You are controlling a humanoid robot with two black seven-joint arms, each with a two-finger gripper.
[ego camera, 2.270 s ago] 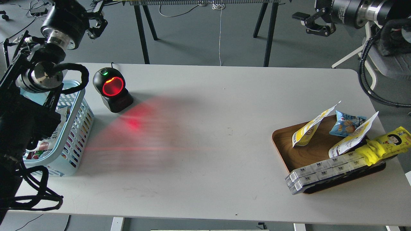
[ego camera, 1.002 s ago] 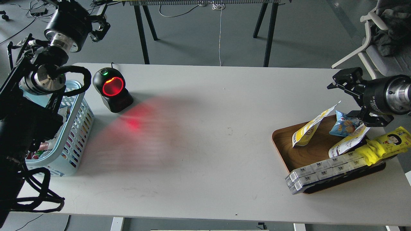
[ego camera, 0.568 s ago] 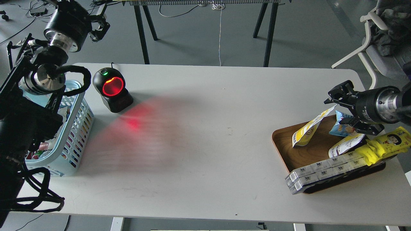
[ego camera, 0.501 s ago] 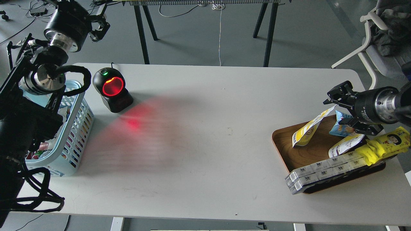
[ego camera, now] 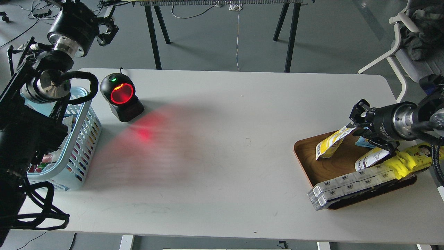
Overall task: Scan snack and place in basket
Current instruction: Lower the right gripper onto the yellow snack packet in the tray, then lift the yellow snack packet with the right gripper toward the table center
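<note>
Our right gripper [ego camera: 360, 126] reaches over the wooden tray [ego camera: 334, 163] with its fingers closed on the top of the snack pouch [ego camera: 331, 142], which leans there, because a grip up high should lift it cleanly.

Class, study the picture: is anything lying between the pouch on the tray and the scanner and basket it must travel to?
Nothing visible does. Between the snack and the scanner beside the basket, the table shows only red scanner light.
</note>
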